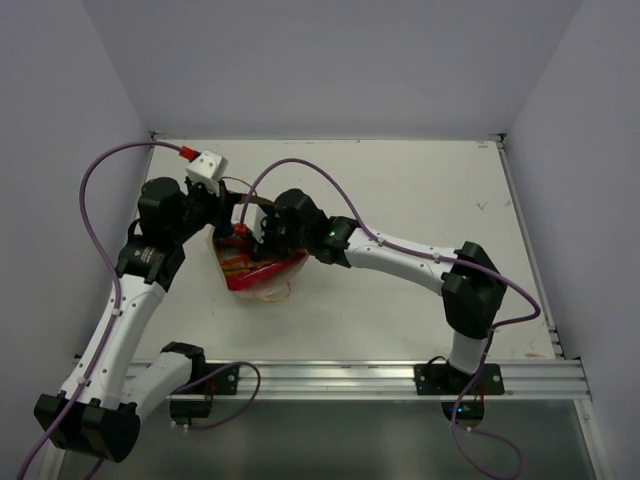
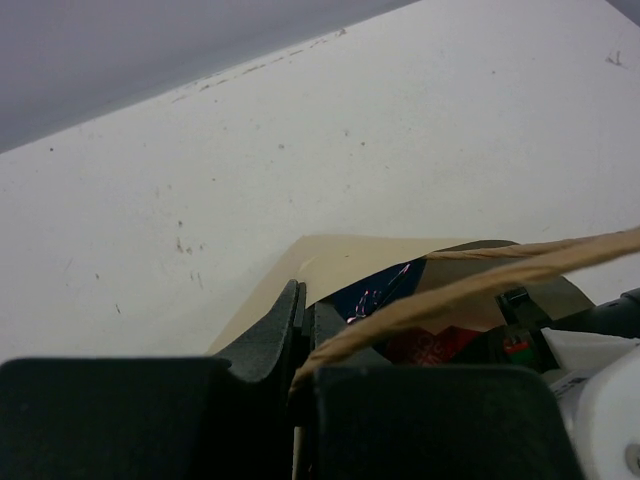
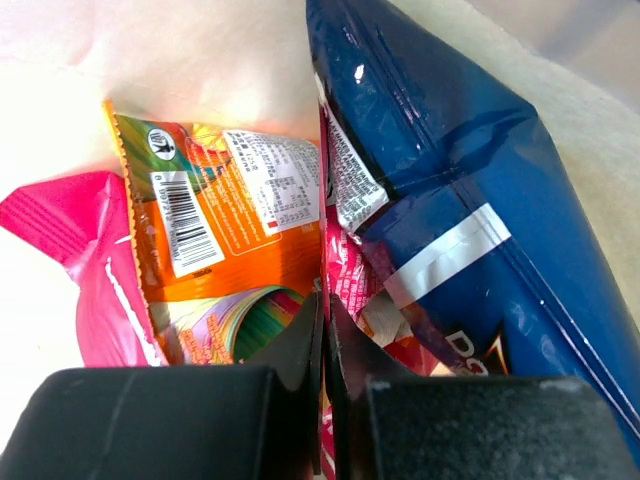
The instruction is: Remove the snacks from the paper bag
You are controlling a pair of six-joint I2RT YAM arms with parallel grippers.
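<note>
The cream paper bag lies on the white table with its mouth held open. My left gripper is shut on the bag's rim, and a brown string handle runs across that view. My right gripper reaches inside the bag. In the right wrist view its jaws are shut on the edge of a pink snack bag. Beside it lie an orange-yellow candy pouch on the left and a blue Doritos bag on the right. More pink wrapper shows at the far left.
The white table stretches right and back of the bag, with grey walls on three sides. A metal rail runs along the near edge. Purple cables loop over both arms.
</note>
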